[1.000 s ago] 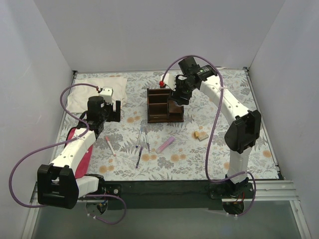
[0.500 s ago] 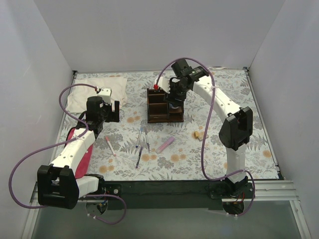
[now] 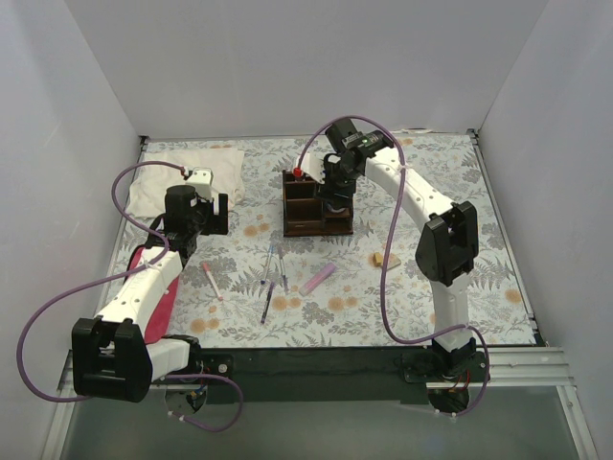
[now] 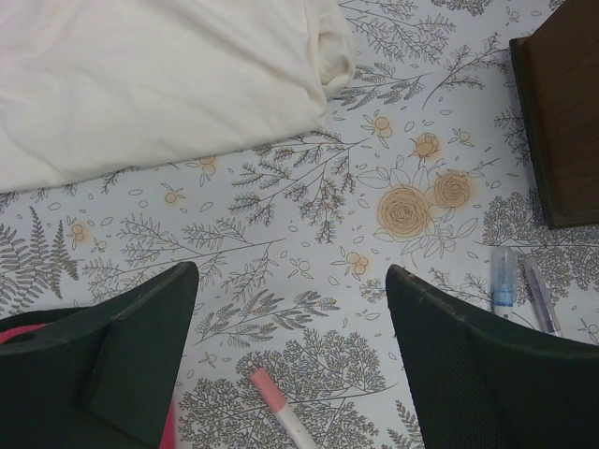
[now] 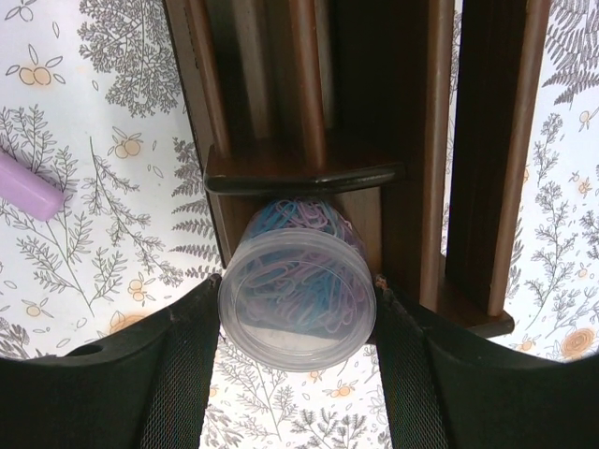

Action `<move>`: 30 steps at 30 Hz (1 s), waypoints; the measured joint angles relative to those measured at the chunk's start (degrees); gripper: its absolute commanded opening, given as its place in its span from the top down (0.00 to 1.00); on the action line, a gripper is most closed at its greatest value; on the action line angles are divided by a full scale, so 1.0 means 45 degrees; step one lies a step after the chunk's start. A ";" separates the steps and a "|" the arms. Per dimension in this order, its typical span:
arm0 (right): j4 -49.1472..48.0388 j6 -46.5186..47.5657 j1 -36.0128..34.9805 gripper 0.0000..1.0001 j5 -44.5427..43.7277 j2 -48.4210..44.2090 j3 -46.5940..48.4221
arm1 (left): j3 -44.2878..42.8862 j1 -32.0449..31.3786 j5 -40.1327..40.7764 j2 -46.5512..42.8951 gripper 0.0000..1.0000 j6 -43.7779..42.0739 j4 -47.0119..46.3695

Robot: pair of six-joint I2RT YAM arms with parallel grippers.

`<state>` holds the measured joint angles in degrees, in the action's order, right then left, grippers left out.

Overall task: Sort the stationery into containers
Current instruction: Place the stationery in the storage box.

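My right gripper [image 5: 297, 309] is shut on a clear round tub of blue and purple paper clips [image 5: 297, 290] and holds it right at the edge of the dark brown wooden organiser [image 5: 468, 140]. In the top view it [image 3: 335, 187] hangs over the organiser [image 3: 302, 206]. My left gripper [image 4: 292, 281] is open and empty above the table, with a pink-and-white pen [image 4: 281, 412] just below its gap. Blue and purple pens [image 3: 268, 278], a pale pink bar [image 3: 320, 278] and a tan block [image 3: 385, 260] lie in front of the organiser.
A white folded cloth [image 3: 182, 177] lies at the back left. A flat magenta object [image 3: 158, 302] lies under my left arm. The organiser's corner [image 4: 562, 112] and two pens [image 4: 515, 285] show at the right of the left wrist view.
My right arm has moved down and slightly left, lowering the tub over the organiser. My left arm has hardly moved.
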<state>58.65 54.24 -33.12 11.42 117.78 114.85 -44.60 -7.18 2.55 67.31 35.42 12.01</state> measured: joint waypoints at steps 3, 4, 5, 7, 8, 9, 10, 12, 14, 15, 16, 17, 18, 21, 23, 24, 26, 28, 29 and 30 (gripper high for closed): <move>-0.0034 0.0010 0.0000 0.50 -0.0044 0.0083 0.0000 | 0.0000 0.0000 0.0000 0.0005 0.20 0.0010 0.0000; -0.0039 0.0039 0.0000 0.43 -0.0044 0.0083 0.0000 | 0.0000 0.0005 0.0000 0.0005 0.20 0.0019 0.0000; -0.0039 0.0049 0.0000 0.40 -0.0063 0.0083 0.0000 | 0.0000 0.0015 -0.0005 0.0010 0.20 0.0034 0.0000; -0.0039 0.0044 0.0000 0.28 -0.0107 0.0087 0.0005 | 0.0000 0.0039 -0.0010 0.0024 0.20 0.0039 0.0005; -0.0039 0.0044 0.0000 0.25 -0.0141 0.0087 0.0005 | 0.0000 0.0044 -0.0005 0.0034 0.19 0.0039 0.0005; -0.0044 0.0049 0.0000 0.17 -0.0160 0.0092 0.0005 | 0.0000 0.0049 -0.0005 0.0049 0.19 0.0039 0.0000; -0.0039 0.0049 0.0000 0.02 -0.0199 0.0092 0.0005 | 0.0000 0.0049 -0.0005 0.0063 0.19 0.0039 0.0000; -0.0034 0.0029 0.0000 0.02 -0.0243 0.0112 0.0005 | 0.0000 0.0053 -0.0005 0.0117 0.19 0.0039 0.0000; -0.0044 0.0053 0.0000 0.02 -0.0330 0.0112 0.0005 | 0.0000 0.0063 -0.0005 0.0170 0.19 0.0039 0.0005; -0.0049 0.0039 0.0000 0.02 -0.0379 0.0112 0.0005 | 0.0000 0.0063 -0.0005 0.0189 0.19 0.0039 0.0000; -0.0058 0.0024 0.0015 0.02 -0.0418 0.0112 0.0005 | 0.0000 0.0063 -0.0010 0.0189 0.19 0.0039 0.0000; -0.0068 0.0010 0.0024 0.02 -0.0437 0.0112 0.0005 | 0.0000 0.0063 -0.0010 0.0189 0.19 0.0039 -0.0005; -0.0087 -0.0010 0.0029 0.02 -0.0466 0.0107 0.0005 | 0.0000 0.0063 -0.0010 0.0189 0.19 0.0039 -0.0010; -0.0141 -0.0073 0.0058 0.02 -0.0534 0.0078 0.0087 | -0.0005 0.0068 -0.0005 0.0194 0.19 0.0039 -0.0019; -0.0180 -0.0131 0.0078 0.02 -0.0636 0.0015 0.0316 | -0.0005 0.0068 -0.0005 0.0204 0.19 0.0039 -0.0053; -0.0243 -0.0189 0.0083 0.02 -0.0680 -0.0039 0.0418 | -0.0015 0.0068 0.0000 0.0214 0.19 0.0039 -0.0068; -0.0461 -0.0384 0.0097 0.02 -0.0801 -0.0355 0.0607 | -0.0039 0.0073 0.0010 0.0243 0.19 0.0034 -0.0117; -0.0646 -0.0646 0.0121 0.02 -0.0792 -0.1025 0.0583 | -0.0053 0.0073 0.0024 0.0257 0.19 0.0034 -0.0141; -0.0777 -0.0714 0.0146 0.02 -0.0782 -0.1399 0.0432 | -0.0053 0.0073 0.0039 0.0257 0.19 0.0034 -0.0151; -0.1020 -0.0845 0.0180 0.03 -0.0724 -0.2006 0.0039 | -0.0053 0.0073 0.0058 0.0257 0.19 0.0039 -0.0155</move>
<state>54.06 50.43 -32.32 8.16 108.75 115.02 -44.84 -6.85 2.81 68.47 35.59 11.31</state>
